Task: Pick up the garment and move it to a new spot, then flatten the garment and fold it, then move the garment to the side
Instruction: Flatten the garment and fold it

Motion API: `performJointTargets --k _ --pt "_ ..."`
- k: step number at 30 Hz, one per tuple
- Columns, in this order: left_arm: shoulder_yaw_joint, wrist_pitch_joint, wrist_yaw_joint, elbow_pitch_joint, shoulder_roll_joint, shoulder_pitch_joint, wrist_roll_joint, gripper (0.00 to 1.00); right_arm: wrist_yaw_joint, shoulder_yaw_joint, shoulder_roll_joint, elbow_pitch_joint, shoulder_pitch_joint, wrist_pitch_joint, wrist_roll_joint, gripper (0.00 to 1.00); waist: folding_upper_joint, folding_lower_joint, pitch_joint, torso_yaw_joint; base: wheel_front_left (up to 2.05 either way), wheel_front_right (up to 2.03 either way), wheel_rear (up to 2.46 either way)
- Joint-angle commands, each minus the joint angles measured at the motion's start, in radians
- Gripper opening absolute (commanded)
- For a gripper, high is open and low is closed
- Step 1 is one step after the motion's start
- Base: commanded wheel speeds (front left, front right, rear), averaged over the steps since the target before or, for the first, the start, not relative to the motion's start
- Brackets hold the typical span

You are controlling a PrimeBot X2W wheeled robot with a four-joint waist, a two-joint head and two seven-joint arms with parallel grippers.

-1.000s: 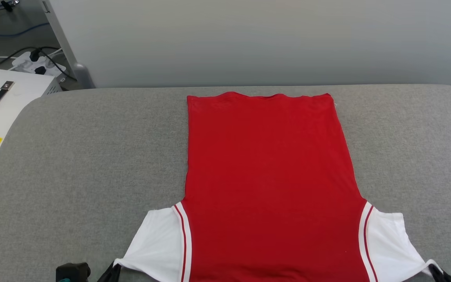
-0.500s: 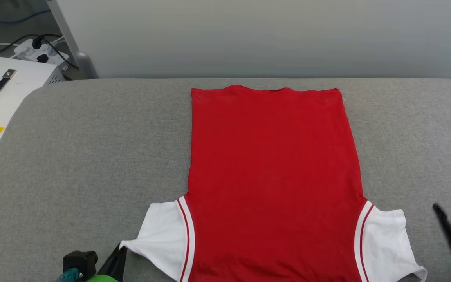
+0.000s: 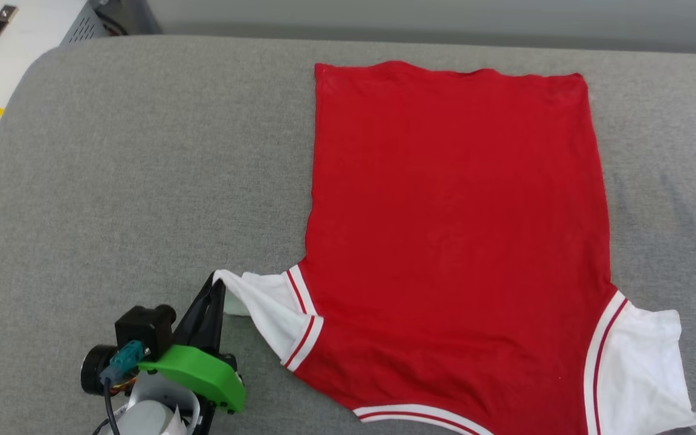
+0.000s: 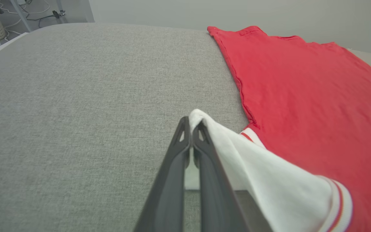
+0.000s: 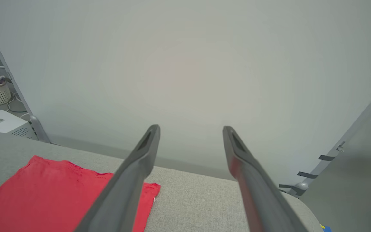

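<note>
At about 9 o'clock from the shirt's centre in the head view, the left gripper (image 3: 213,280) is clamped shut on the tip of the left sleeve (image 3: 263,305). The left wrist view shows the white cloth pinched right at the closed fingertips (image 4: 190,122). A second ago that sleeve lay stretched flat toward 8 o'clock. Now it is lifted off the table (image 3: 142,181) and drawn in toward the body, so the striped shoulder seam buckles over the red cloth.

The garment (image 3: 457,229) lies plain side up on the grey padded surface, with its hem at 12 o'clock and its collar trim at 6 o'clock. The camera has tilted down since the earlier frames, so the shirt's shift up the picture is not the shirt moving.

The right sleeve (image 3: 644,362), at 5 o'clock, now lies loose, where a second ago a fingertip held its corner. The right gripper (image 5: 190,129) has let go: its jaws stand wide apart with nothing between them, raised and pointing at the wall (image 5: 185,64).

Flattening looks finished, and the left arm appears to be starting the first sleeve fold inward toward 3 o'clock.
</note>
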Motion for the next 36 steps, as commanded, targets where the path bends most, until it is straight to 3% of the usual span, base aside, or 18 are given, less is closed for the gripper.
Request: performJointTargets --k 1,8,12,16,20,30,31,32,33,36 --pt "0.005 -0.006 0.0 -0.01 -0.012 -0.027 0.016 0.0 -0.001 0.025 -0.01 0.046 -0.064 0.066 -0.007 1.0 0.0 0.0 0.125 0.078 0.0 0.0 0.0" --pt "0.015 -0.006 -0.019 -0.042 -0.07 -0.081 0.074 0.0 -0.001 0.168 -0.038 0.284 -0.364 0.494 0.032 1.0 0.0 0.0 0.249 0.148 0.0 0.0 0.0" --pt "0.026 -0.006 -0.034 -0.061 -0.101 -0.107 0.105 0.0 -0.001 0.208 -0.036 0.378 -0.476 0.68 0.06 1.0 0.0 0.0 0.31 0.179 0.0 0.0 0.0" --pt "0.04 -0.006 -0.048 -0.084 -0.129 -0.124 0.136 0.0 -0.001 0.236 -0.028 0.434 -0.555 0.752 0.027 1.0 0.0 0.0 0.369 0.202 0.0 0.0 0.0" --pt "0.047 -0.006 -0.063 -0.101 -0.154 -0.139 0.167 0.0 -0.001 0.243 -0.009 0.48 -0.59 0.756 0.007 1.0 0.0 0.0 0.419 0.223 0.0 0.0 0.0" --pt "0.065 -0.006 -0.099 -0.097 -0.2 -0.143 0.221 0.0 -0.001 0.315 -0.018 0.566 -0.477 0.758 0.022 1.0 0.0 0.0 0.427 0.235 0.0 0.0 0.0" --pt "0.067 -0.006 -0.101 -0.096 -0.202 -0.141 0.224 0.0 -0.001 0.318 -0.022 0.565 -0.471 0.756 0.027 0.8 0.0 0.0 0.422 0.234 0.0 0.0 0.0" --pt "0.071 -0.006 -0.103 -0.095 -0.203 -0.139 0.228 0.0 -0.001 0.321 -0.028 0.562 -0.467 0.747 0.031 0.25 0.0 0.0 0.414 0.232 0.0 0.0 0.0" --pt "0.074 -0.006 -0.105 -0.093 -0.204 -0.136 0.231 0.0 -0.001 0.328 -0.034 0.556 -0.464 0.737 0.031 0.0 0.0 0.0 0.407 0.229 0.0 0.0 0.0" --pt "0.088 -0.006 -0.11 -0.083 -0.207 -0.121 0.237 0.0 -0.001 0.336 -0.041 0.539 -0.467 0.681 0.043 0.0 0.0 0.0 0.366 0.214 0.0 0.0 0.0"
